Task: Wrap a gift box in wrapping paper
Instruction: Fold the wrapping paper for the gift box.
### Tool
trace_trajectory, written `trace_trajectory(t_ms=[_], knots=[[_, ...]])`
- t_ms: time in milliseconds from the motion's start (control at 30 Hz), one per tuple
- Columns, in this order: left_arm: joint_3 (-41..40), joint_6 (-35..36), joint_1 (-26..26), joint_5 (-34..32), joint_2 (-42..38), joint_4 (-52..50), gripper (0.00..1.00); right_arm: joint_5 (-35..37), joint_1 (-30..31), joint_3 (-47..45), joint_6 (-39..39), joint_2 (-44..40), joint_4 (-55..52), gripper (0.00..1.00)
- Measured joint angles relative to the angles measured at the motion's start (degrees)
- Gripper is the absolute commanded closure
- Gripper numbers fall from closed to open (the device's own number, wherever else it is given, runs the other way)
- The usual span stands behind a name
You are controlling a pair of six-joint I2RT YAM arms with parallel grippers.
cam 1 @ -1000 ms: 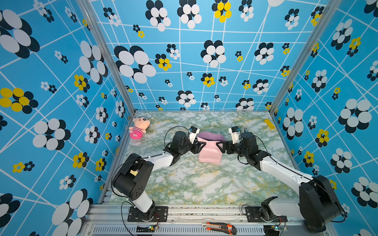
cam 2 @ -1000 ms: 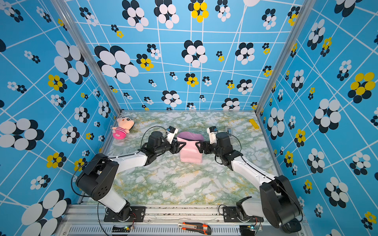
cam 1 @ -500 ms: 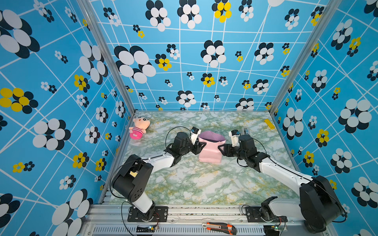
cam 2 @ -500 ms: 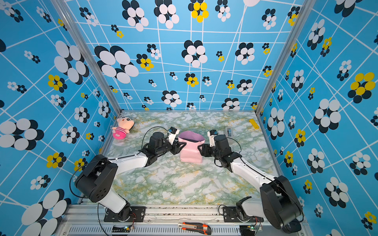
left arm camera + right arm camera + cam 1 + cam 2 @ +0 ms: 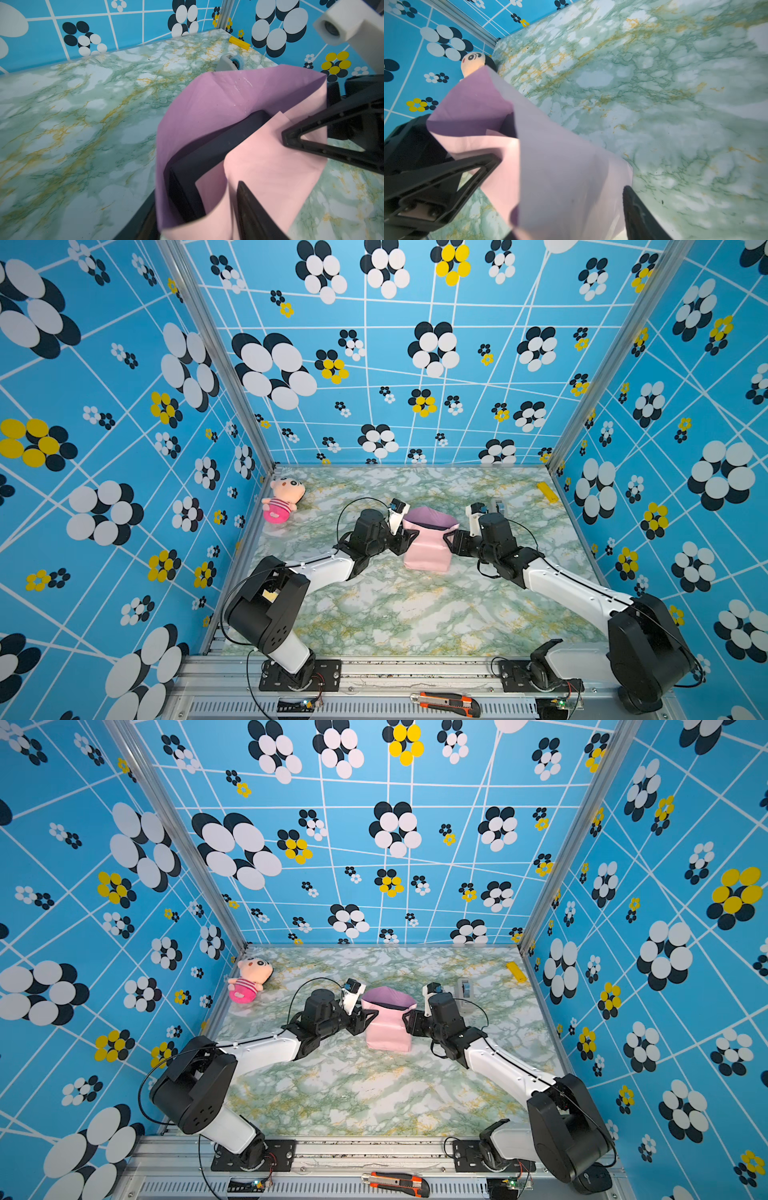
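The wrapping paper stands folded up round the gift box mid-table, pale pink outside, with a lilac flap rising at the back. The black gift box shows only as a dark edge inside the fold. My left gripper is shut on the bundle's left end, with paper and the box's edge between its fingers. At the right end, my right gripper is shut on the paper, which fills its jaws. In each wrist view the opposite gripper's fingertip presses on the pink flap.
A pink-striped plush doll lies at the back left. A grey tape dispenser stands just behind the right wrist. A yellow piece lies by the right wall, and a utility knife lies on the front rail.
My right gripper moved in onto the bundle's right end and its jaws closed down from wide. The left gripper has stayed where it was.
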Motion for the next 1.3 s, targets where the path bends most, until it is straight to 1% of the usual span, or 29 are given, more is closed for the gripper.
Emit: trace_trajectory(t_ms=[33, 200, 300, 333, 367, 467, 533, 567, 667, 767, 867, 967, 1100, 1300], knots=[[0.0, 0.0, 0.0, -0.11, -0.09, -0.15, 0.44, 0.96, 0.59, 0.0, -0.02, -0.28, -0.33, 0.44], [0.0, 0.0, -0.33, -0.9, -0.28, -0.52, 0.44, 6.21, 2.86, -0.96, 0.11, -1.99, -0.5, 0.58], [0.0, -0.02, -0.37, -1.22, -0.28, -0.55, 0.44, 7.45, 3.21, -2.34, 0.44, -2.78, 1.22, 0.65], [0.0, -0.02, -0.37, -1.25, -0.28, -0.55, 0.44, 7.76, 3.26, -2.73, 0.46, -2.97, 1.77, 0.66], [0.0, -0.02, -0.37, -1.25, -0.28, -0.55, 0.44, 8.07, 3.3, -3.04, 0.57, -3.13, 2.21, 0.64], [0.0, -0.02, -0.37, -1.33, -0.39, -0.72, 0.44, 8.46, 3.45, -3.37, 0.87, -3.21, 2.73, 0.49], [0.0, 0.0, -0.37, -1.44, -0.5, -0.83, 0.44, 8.79, 3.48, -4.2, 0.7, -3.58, 3.48, 0.48], [0.0, 0.0, -0.37, -1.49, -0.55, -0.96, 0.44, 8.79, 3.52, -4.72, 0.55, -3.96, 3.98, 0.5], [0.0, 0.0, -0.37, -1.64, -0.57, -1.03, 0.44, 8.79, 4.04, -6.36, 0.22, -5.46, 5.31, 0.59], [0.0, 0.0, -0.37, -1.7, -0.61, -1.11, 0.44, 8.79, 4.35, -6.95, -0.09, -6.36, 5.84, 0.71], [0.0, -0.02, -0.37, -1.73, -0.61, -1.14, 0.44, 8.79, 4.72, -6.95, -0.81, -6.62, 6.1, 0.79], [0.0, 0.0, -0.37, -1.73, -0.61, -1.14, 0.44, 8.83, 5.09, -6.91, -1.73, -6.67, 6.1, 0.81], [0.0, 0.0, -0.37, -1.79, -0.61, -1.14, 0.44, 9.66, 6.1, -6.16, -3.23, -6.64, 5.18, 0.86], [0.0, 0.0, -0.37, -1.97, -0.66, -1.16, 0.44, 12.98, 9.01, -3.63, -6.23, -5.57, 2.21, 0.86]])
